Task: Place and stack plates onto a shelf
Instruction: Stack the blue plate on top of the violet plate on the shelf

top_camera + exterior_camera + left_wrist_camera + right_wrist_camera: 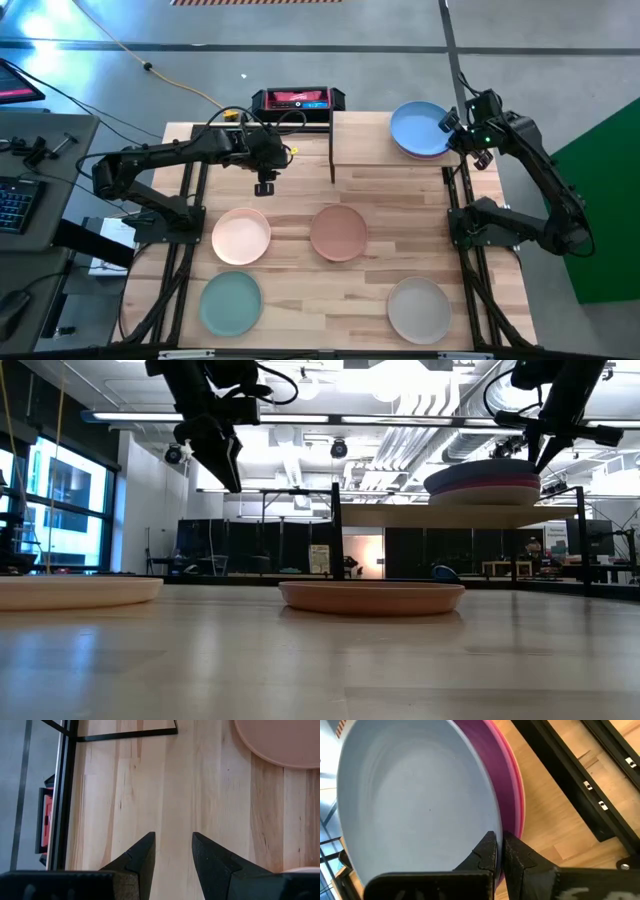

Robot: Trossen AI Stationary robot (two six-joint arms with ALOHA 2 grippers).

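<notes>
The shelf [365, 140] stands at the table's far right. On it lies a stack with the blue plate [415, 125] on top, a purple plate [492, 775] under it and a pink one [517, 795] below; the stack also shows in the low view [483, 482]. My right gripper [447, 122] is shut on the blue plate at the stack's right side. My left gripper [264, 188] hangs open and empty above bare table, left of the shelf. The peach [241, 236], terracotta [338, 232], mint green [231, 302] and beige [418, 309] plates lie flat on the table. My right gripper pinches the blue plate's rim [487, 827] between its two fingers, one finger over the plate's inside and one at its outer edge. The fingers come from above and from the table's right, slanting down. The plate lies tilted on top of the stack.
A black and red device [297, 98] sits at the table's far edge, left of the shelf. A black metal frame [125, 735] stands beside my left gripper. The shelf's left half is bare. There is free room between the plates on the table.
</notes>
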